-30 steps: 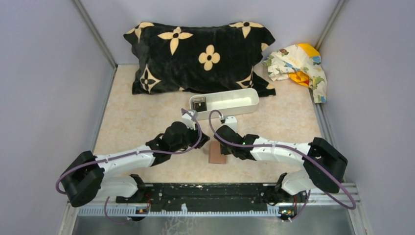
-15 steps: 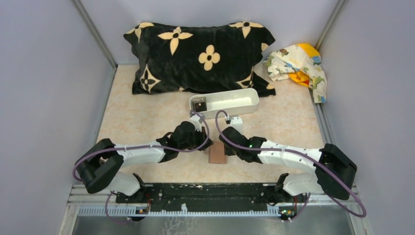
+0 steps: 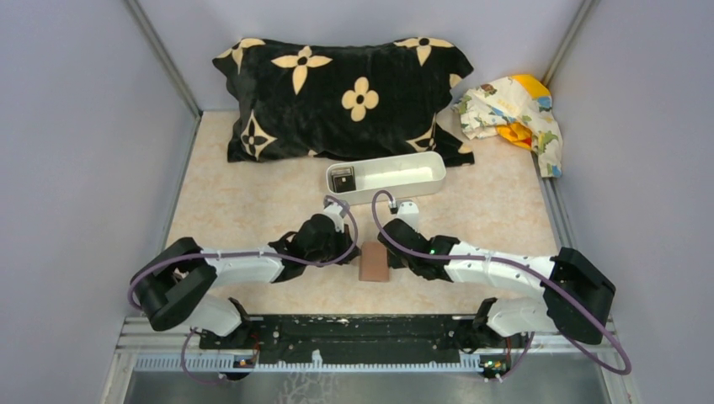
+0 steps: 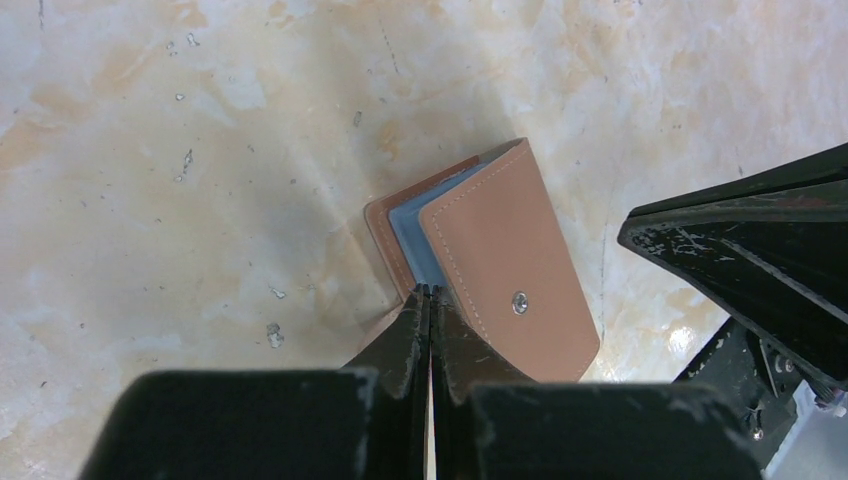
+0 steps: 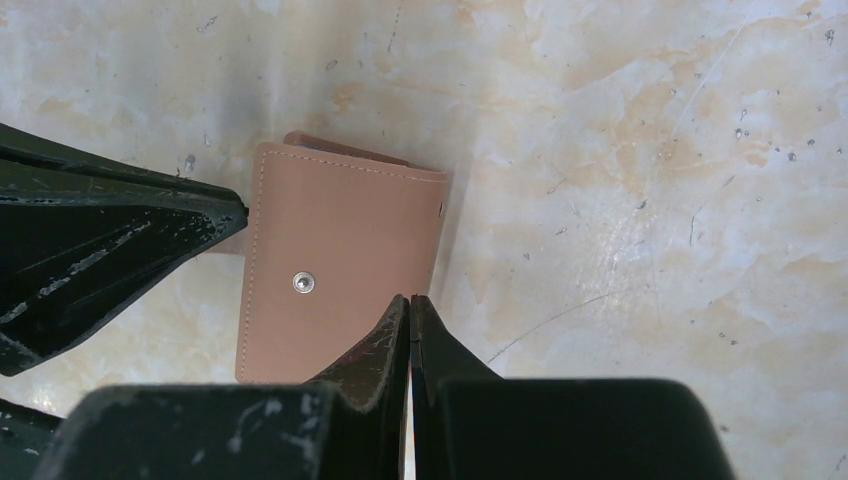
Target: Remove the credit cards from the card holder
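The card holder (image 3: 374,262) is lying folded shut on the table (image 3: 236,210), near of the white tray (image 3: 421,187). The left gripper (image 4: 430,295) and right gripper (image 5: 410,300), both closed on nothing, are flanking it. In my judgement, these 2 tips are risking shoving it sideways rather than prying it open.

Arm shells (image 3: 240,268) white, joints black; purple cables (image 3: 352,227) looped alongside — pincer fingers (image 4: 400,345) black, scuffed.

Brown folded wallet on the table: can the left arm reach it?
Probably yes: the left gripper, shut, sits right at the edge of the brown folded wallet, with nothing between them.
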Tool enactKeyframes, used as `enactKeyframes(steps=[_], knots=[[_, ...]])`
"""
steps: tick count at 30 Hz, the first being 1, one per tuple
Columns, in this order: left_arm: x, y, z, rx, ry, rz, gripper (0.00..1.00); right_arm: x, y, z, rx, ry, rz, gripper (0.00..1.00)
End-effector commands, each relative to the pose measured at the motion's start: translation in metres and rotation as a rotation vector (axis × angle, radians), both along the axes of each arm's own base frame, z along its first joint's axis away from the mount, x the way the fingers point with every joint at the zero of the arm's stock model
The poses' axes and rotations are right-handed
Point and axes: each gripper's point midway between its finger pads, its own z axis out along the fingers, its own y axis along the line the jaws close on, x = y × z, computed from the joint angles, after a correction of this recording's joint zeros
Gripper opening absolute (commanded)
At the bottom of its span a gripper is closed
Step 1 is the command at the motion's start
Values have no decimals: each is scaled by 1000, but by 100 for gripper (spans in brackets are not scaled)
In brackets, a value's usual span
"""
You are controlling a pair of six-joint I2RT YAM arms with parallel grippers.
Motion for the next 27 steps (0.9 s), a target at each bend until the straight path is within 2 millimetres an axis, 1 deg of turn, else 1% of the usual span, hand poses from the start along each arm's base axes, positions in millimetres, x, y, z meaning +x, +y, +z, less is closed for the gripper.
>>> enactKeyframes(steps=[1, 6, 8, 12, 19, 27], knots=[[0, 1, -9, 9, 13, 10, 0, 5, 0, 9, 26, -30, -21, 0], [0, 0, -19, 25, 16, 2, 0, 5, 1, 8, 27, -28, -18, 0], [-1, -3, -18, 14, 24, -9, 0, 5, 2, 8, 25, -26, -14, 0], [-2, -13, -9, -29, 26, -38, 0, 5, 2, 3, 14, -16, -19, 0], [-6, -28, 12, -102, 23, -92, 0, 5, -2, 6, 37, -18, -31, 0], [-13, -35, 17, -136, 39, -132, 0, 3, -12, 4, 60, -9, -52, 0]])
